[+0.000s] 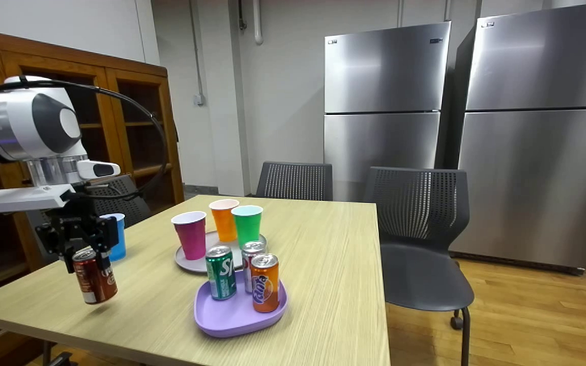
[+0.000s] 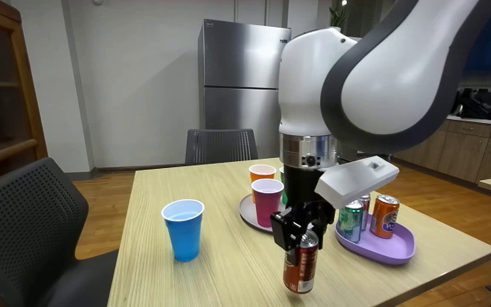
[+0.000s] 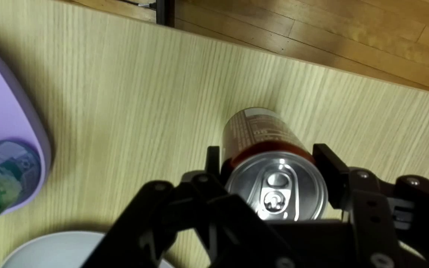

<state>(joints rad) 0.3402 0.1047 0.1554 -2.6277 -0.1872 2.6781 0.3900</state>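
My gripper (image 1: 87, 265) is shut on a dark red-brown can (image 1: 95, 284), with a finger on each side of its upper part. The can leans slightly and seems to hang just above the table in both exterior views; gripper (image 2: 307, 252) and can (image 2: 301, 273) show there too. In the wrist view the can's silver lid (image 3: 277, 186) and pull tab face the camera between the fingers (image 3: 266, 158). A blue cup (image 2: 184, 232) stands upright beside the gripper. A purple tray (image 1: 237, 320) holds a green Sprite can (image 1: 221, 274), an orange Fanta can (image 1: 265, 284) and a red-and-silver can (image 1: 248, 269).
A grey plate (image 1: 185, 262) bears a magenta cup (image 1: 191, 239), an orange cup (image 1: 225, 223) and a green cup (image 1: 248, 226). The wooden table's (image 1: 333, 264) front edge is near the held can. Chairs (image 1: 420, 213) stand round the table; refrigerators (image 1: 382, 101) and a wooden cabinet (image 1: 140, 127) are behind.
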